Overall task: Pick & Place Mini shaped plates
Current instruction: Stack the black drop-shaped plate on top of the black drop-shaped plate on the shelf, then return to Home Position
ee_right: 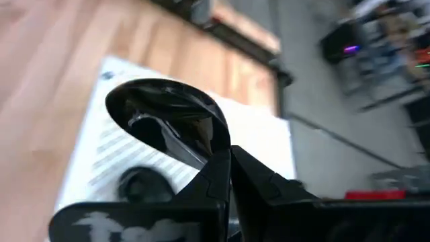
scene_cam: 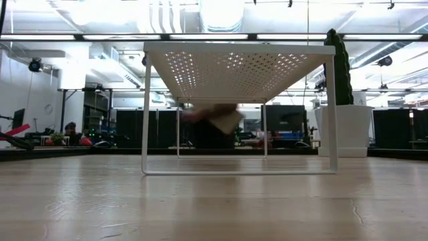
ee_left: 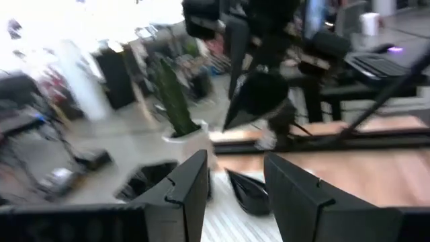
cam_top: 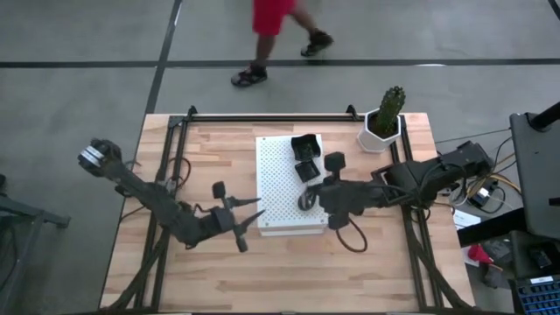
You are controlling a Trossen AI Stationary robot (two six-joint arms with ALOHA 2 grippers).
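You have a desk (cam_top: 210,280) of pale planked wood, matt, with visible grain and seams. On it the white perforated board (cam_top: 278,188) looks like smooth painted metal, evenly dotted with holes. The dark teardrop-shaped mini plate (ee_right: 168,121) pinched in the right pincer (ee_right: 225,161) is glossy, with bright reflections across its smooth glazed face. The pincer's black fingers (ee_right: 262,181) look like matt plastic. The white hexagonal pot (cam_top: 378,133) looks smooth.

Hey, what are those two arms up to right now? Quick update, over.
Right gripper shut on a mini plate, over the white board. Left gripper open, empty, beside the board. More plates on the board. Nothing in the way.
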